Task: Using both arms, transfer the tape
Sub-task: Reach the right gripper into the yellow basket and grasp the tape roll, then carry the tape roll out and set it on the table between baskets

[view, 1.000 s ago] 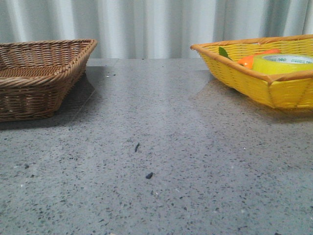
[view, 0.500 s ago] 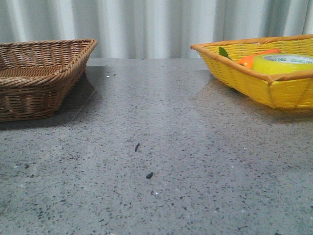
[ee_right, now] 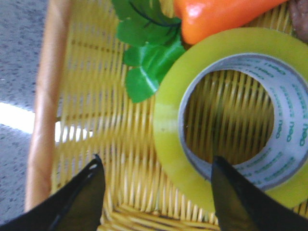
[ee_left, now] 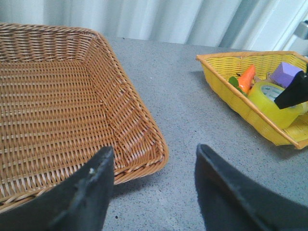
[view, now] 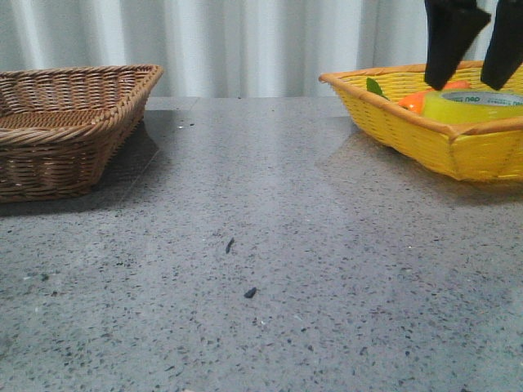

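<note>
L gripper [ee_left: 151, 187] hangs over the near corner of the brown basket [ee_left: 57, 106] at table [view: 270, 245] left, jaws wide apart, holding nothing. R gripper [view: 476, 45] sits above the yellow basket [view: 458, 151] at right, fingers [ee_right: 79, 202] spread, nothing gripped; one finger is over basket weave outside the roll, the other over the roll's rim. Tape [ee_right: 233, 115] lies flat in the yellow basket, core up, touching the carrot [ee_right: 221, 14], w/ green leaves [ee_right: 144, 57] beside it.
</note>
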Controlling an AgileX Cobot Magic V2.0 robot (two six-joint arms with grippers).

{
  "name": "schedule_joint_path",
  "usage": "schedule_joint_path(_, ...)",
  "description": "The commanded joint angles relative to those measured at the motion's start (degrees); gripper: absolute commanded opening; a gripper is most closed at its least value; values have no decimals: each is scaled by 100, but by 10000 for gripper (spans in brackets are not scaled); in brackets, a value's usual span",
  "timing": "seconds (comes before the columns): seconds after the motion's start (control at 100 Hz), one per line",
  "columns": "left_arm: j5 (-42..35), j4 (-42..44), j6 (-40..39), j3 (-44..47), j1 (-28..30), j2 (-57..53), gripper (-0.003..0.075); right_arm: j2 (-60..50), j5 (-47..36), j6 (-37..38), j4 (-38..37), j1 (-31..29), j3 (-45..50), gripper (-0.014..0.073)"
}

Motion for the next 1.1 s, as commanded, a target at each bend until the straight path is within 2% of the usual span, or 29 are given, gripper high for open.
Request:
schedule_joint_path(0.0, -364, -160, 4, -202, -44, 55, 350, -150, -329, -93, -119, 7, -204, 405)
schedule_joint_path(0.17, -374, -160, 4, -202, -44, 55, 350, 30, -634, -93, -119, 7, -204, 392)
schedule_joint_path(0.31, -434, -160, 4, -202, -44, 55, 350, 210, -703, -93, -187, 7, -204, 321)
schedule_joint_path(0.49, -457, -160, 4, -202, -44, 55, 350, 343, -560, -83, -274, 7, -204, 123)
schedule_joint_path(0.59, -494, -160, 4, -202, -52, 55, 350, 358, -596, -68, -274, 7, -204, -68)
schedule_joint_path(0.85, -496, -160, 4, -202, -160, 55, 350, -383, -892, -68, -315, 93, -470, -50)
schedule_joint_path(1.09, -676, -160, 4, -192, -160, 55, 347, -827, -1104, -68, -147, 889, -2015, -50)
